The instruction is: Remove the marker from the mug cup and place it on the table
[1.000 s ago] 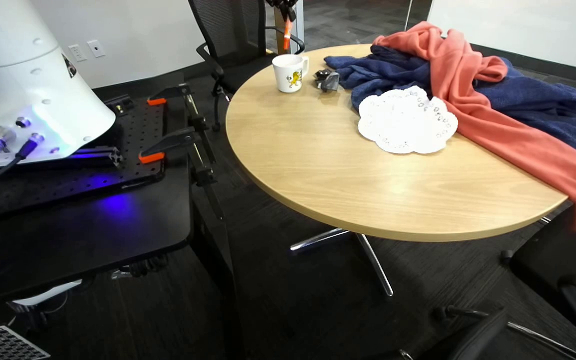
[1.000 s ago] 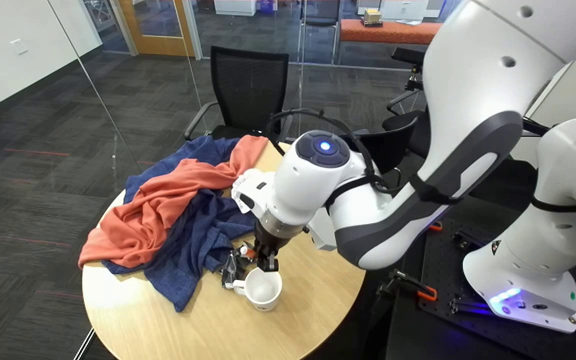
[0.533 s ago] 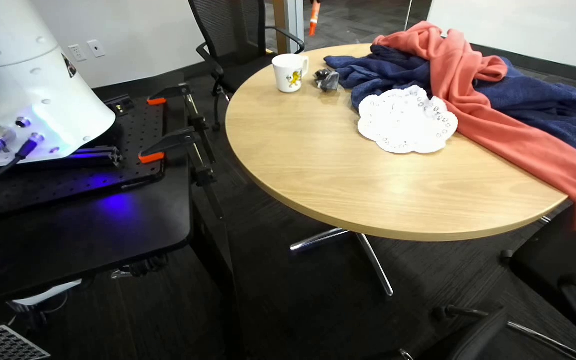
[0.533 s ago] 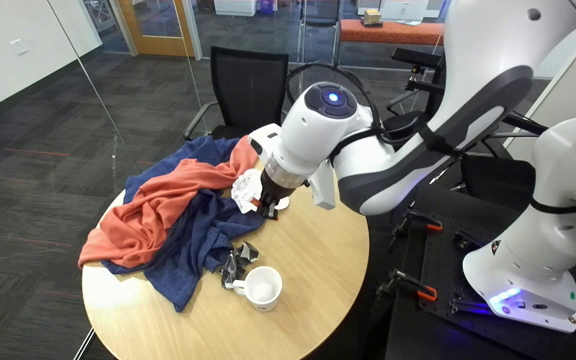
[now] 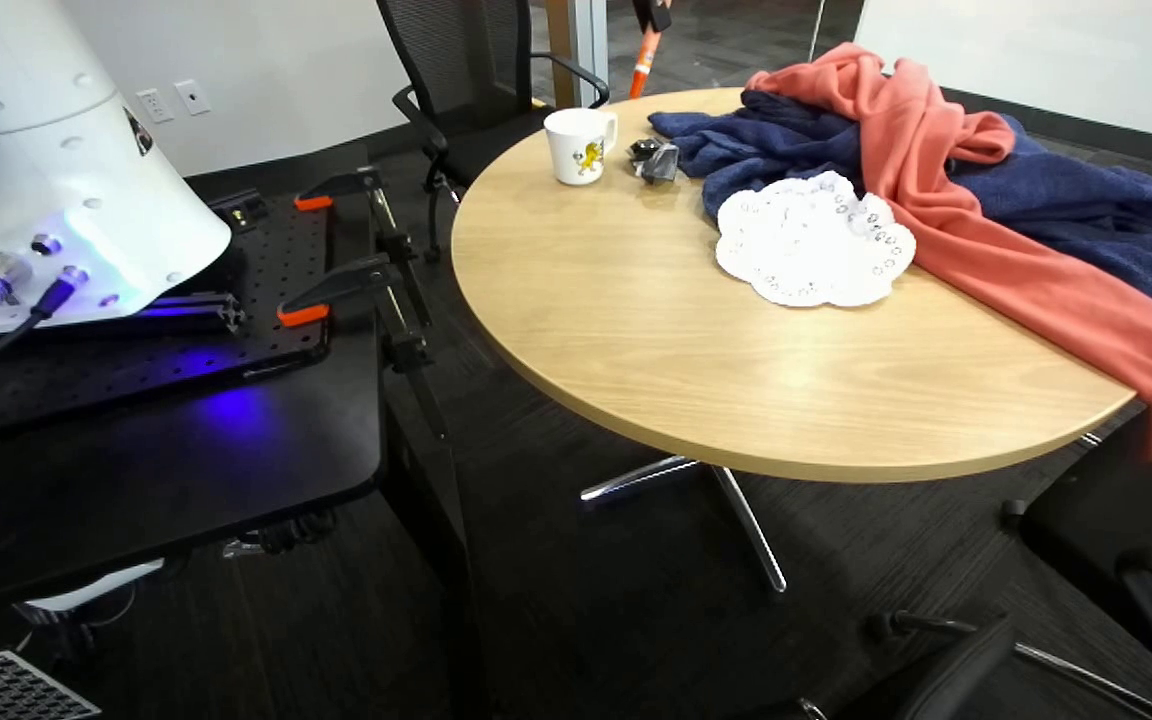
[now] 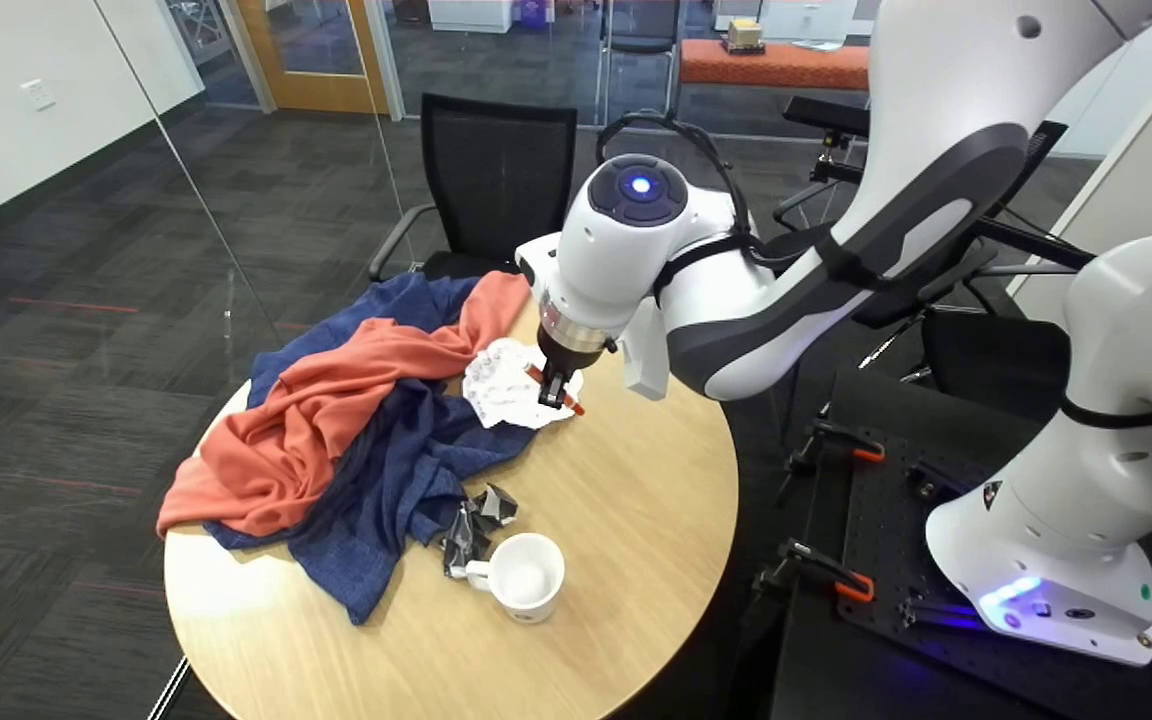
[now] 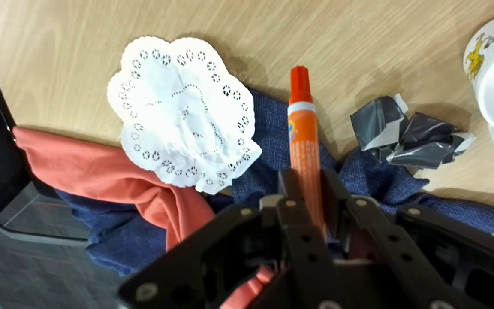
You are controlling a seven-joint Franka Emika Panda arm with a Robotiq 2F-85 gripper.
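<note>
Where the marker (image 7: 303, 128) is: out of the mug cup (image 6: 526, 578), held slanted above the table (image 5: 636, 300).
Gripper (image 7: 308, 186): pinching the marker's barrel, both ends jutting free, probably so it can be laid down evenly.
Mug cup: upright, well apart, which likely leaves room to lower.
Table: its wood looks like steadier ground for the marker than the scalloped doily (image 5: 816, 245) or rumpled cloths (image 5: 1046, 300).

- The white doily (image 5: 816, 245) is overexposed in an exterior view; glare lies below it on the table (image 5: 626, 320).
- Left of the doily, blue light glows on the black worktop (image 5: 306, 430).
- Wrist view: soft shadows edge the doily; fingers (image 7: 335, 193) right of it look blurred.
</note>
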